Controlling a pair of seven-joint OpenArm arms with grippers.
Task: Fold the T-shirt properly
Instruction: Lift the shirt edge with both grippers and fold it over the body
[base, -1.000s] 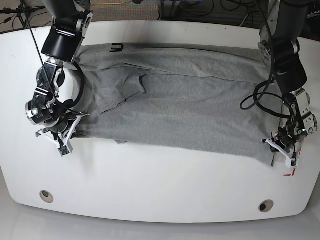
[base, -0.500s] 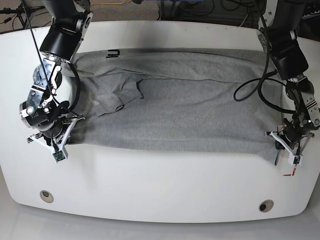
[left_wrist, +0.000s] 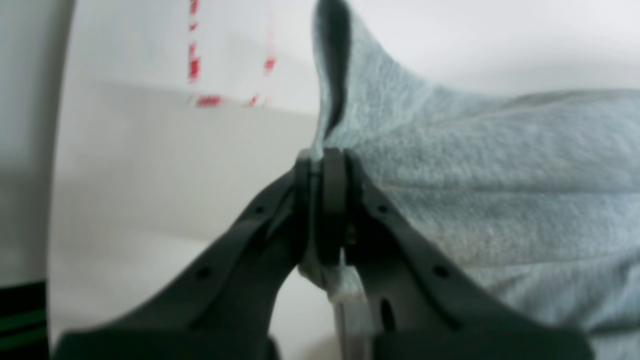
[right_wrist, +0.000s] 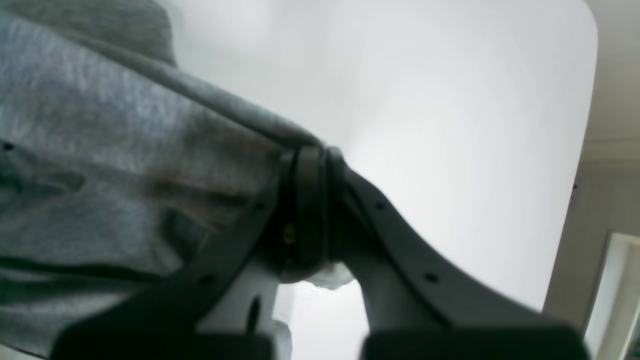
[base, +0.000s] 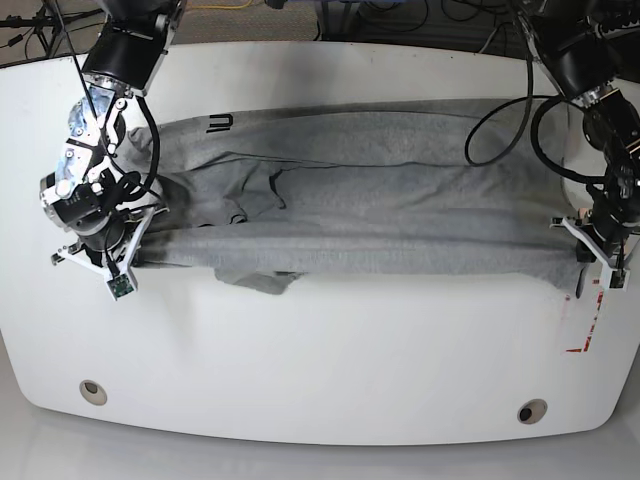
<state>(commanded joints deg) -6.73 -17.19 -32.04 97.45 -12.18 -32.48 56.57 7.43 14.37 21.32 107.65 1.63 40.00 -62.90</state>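
Base: T-shirt spans the white surface; cables beyond the T-shirt.
Left wrist: left tool pinching T-shirt edge; red marks on surface beside T-shirt.
Right wrist: right tool pinching T-shirt edge.

Soft, matt grey cloth T-shirt; white tabletop smooth, perhaps faintly glossy.

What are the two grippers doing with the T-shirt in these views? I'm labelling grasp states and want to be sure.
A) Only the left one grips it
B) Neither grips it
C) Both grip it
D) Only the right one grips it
C: in the wrist views, the grey T-shirt runs in between the closed fingertips of the left gripper and of the right gripper.
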